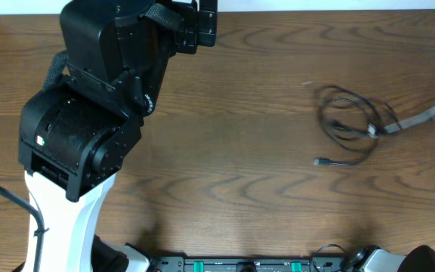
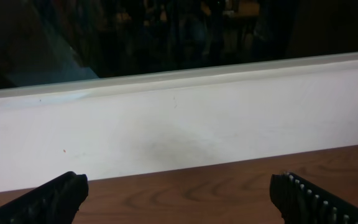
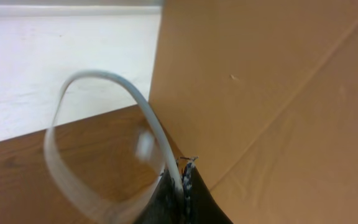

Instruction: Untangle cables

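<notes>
**Cables on table, one white and the rest black: condition and location**

Item 1, white cable [image 3: 73, 186]. Flat, pale, ribbon-like. It is clamped in the right gripper [image 3: 183, 182], whose fingers are pressed together on it. From the tips it arcs up and to the left in one open loop, blurred in the wrist view. In the overhead view the white cable [image 1: 421, 116] runs as a straight strip off the frame's right edge, and the gripper itself is out of sight there.

Item 2, black cables [image 1: 350, 121]. Thin cords in loose overlapping loops, lying flat on the table [image 1: 240, 151] at the end of the white cable away from the right gripper. One tail ends in a small plug [image 1: 320, 161]. They lie well apart from the left gripper.

Item 3, left gripper [image 2: 182, 200]. Fingers [image 2: 58, 199] spread wide apart with nothing between them.

Item 4, cardboard panel [image 3: 272, 93]. Upright, just beyond the right gripper's tips.
</notes>
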